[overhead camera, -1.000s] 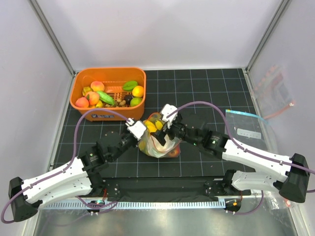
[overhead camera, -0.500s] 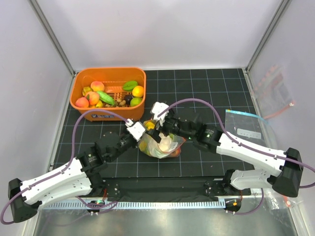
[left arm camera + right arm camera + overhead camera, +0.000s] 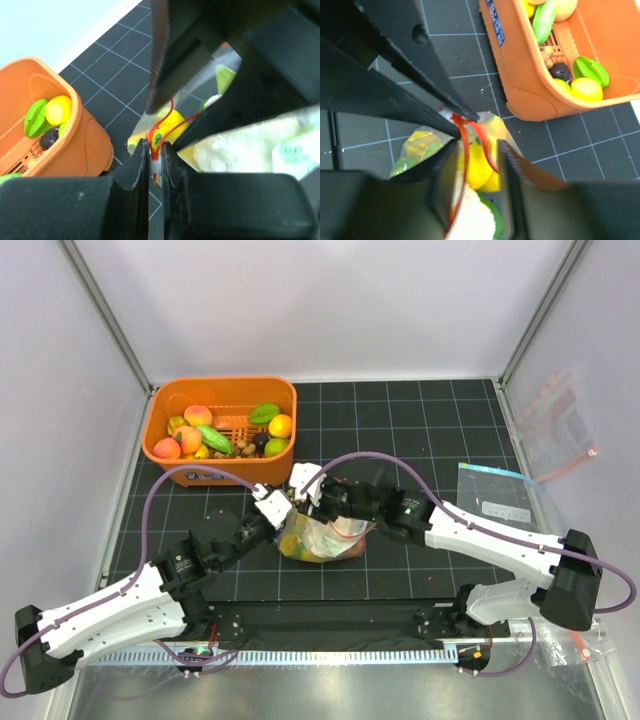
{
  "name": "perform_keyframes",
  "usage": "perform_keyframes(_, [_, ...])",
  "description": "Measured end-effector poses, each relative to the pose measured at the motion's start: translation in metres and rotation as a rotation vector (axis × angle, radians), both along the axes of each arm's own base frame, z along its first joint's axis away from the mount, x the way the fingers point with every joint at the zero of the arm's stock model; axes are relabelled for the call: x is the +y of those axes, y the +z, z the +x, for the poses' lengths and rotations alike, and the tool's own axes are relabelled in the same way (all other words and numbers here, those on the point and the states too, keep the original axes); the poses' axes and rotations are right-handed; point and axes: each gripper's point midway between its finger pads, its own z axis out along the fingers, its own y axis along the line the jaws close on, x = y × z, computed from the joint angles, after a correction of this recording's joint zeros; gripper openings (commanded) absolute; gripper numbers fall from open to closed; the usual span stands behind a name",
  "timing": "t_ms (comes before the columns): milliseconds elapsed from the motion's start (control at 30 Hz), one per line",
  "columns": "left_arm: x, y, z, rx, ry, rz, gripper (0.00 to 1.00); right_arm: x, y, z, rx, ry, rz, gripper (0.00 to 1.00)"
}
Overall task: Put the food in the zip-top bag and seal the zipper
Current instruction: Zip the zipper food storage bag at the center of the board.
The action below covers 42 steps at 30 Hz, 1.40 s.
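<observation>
Black gridded table (image 3: 420,430). Far left on it, a moulded orange plastic basket (image 3: 222,386) of glossy toy fruit (image 3: 190,438). Mid-table sits the crinkly clear zip-top bag (image 3: 322,540), bulging with food (image 3: 479,167). The left wrist view shows the left hand (image 3: 156,150) pinched tight on the thin red-orange zipper (image 3: 153,134). The right wrist view shows the right hand (image 3: 476,165) spread, fingers straddling that strip with a rounded yellow piece between them.

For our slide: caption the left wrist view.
Left gripper pinches the red-orange zipper of the zip-top bag, toy food inside, orange basket beside.
</observation>
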Motion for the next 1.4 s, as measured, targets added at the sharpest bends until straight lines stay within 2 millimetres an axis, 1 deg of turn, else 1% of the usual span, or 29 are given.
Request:
perform_keyframes(33, [0.000, 0.000, 0.000, -0.002, 0.000, 0.002, 0.03, 0.001, -0.001, -0.002, 0.006, 0.005, -0.005, 0.35])
perform_keyframes(67, [0.000, 0.000, 0.000, -0.002, 0.002, 0.003, 0.03, 0.000, -0.001, -0.003, 0.009, 0.009, -0.008, 0.26])
perform_keyframes(133, [0.000, 0.000, 0.000, -0.004, 0.001, 0.003, 0.06, 0.000, -0.001, -0.003, 0.014, 0.011, -0.012, 0.15])
perform_keyframes(167, [0.000, 0.000, 0.000, -0.004, -0.001, 0.002, 0.10, 0.000, -0.001, -0.004, 0.015, 0.011, -0.013, 0.01])
perform_keyframes(200, [0.000, 0.000, -0.001, -0.004, -0.004, 0.002, 0.16, 0.000, -0.001, -0.004, 0.018, 0.011, -0.010, 0.01])
perform_keyframes(233, [0.000, 0.001, -0.001, -0.005, -0.004, 0.001, 0.29, 0.000, -0.001, -0.004, 0.023, 0.008, -0.008, 0.01])
perform_keyframes(267, [0.000, 0.001, -0.001, -0.007, -0.004, 0.000, 0.37, 0.000, -0.001, -0.004, 0.027, 0.003, -0.001, 0.01])
perform_keyframes(300, [-0.001, 0.003, -0.001, -0.009, -0.006, -0.006, 0.52, 0.000, -0.003, -0.004, 0.026, -0.004, 0.007, 0.01])
perform_keyframes(400, [0.000, 0.013, -0.004, -0.021, -0.011, -0.058, 0.70, -0.007, -0.008, -0.003, 0.023, -0.034, 0.027, 0.01])
perform_keyframes(433, [0.000, 0.016, -0.004, -0.026, -0.011, -0.076, 0.72, -0.010, -0.010, -0.004, 0.025, -0.046, 0.033, 0.01])
perform_keyframes(600, [0.007, 0.023, -0.009, -0.053, -0.006, -0.156, 0.74, -0.028, -0.008, -0.002, 0.014, -0.121, 0.083, 0.01])
perform_keyframes(700, [0.009, 0.026, -0.009, -0.060, 0.002, -0.184, 0.72, -0.036, -0.003, -0.002, 0.004, -0.152, 0.124, 0.01])
perform_keyframes(833, [0.005, 0.026, -0.006, -0.069, 0.002, -0.195, 0.69, -0.043, 0.002, -0.001, -0.001, -0.186, 0.160, 0.01])
perform_keyframes(933, [-0.002, 0.017, -0.002, -0.069, -0.002, -0.179, 0.67, -0.045, 0.005, -0.001, 0.003, -0.199, 0.190, 0.01])
perform_keyframes(1100, [-0.017, -0.011, 0.002, -0.062, -0.037, -0.115, 0.63, -0.048, 0.006, -0.005, 0.016, -0.202, 0.231, 0.01])
perform_keyframes(1167, [-0.019, -0.018, 0.003, -0.063, -0.046, -0.093, 0.61, -0.048, 0.007, -0.006, 0.021, -0.199, 0.241, 0.01])
perform_keyframes(1233, [-0.020, -0.018, 0.003, -0.078, -0.052, -0.102, 0.59, -0.048, 0.008, -0.008, 0.023, -0.193, 0.252, 0.01])
perform_keyframes(1400, [-0.019, -0.009, 0.005, -0.131, -0.053, -0.144, 0.57, -0.048, 0.012, -0.012, 0.029, -0.175, 0.274, 0.01])
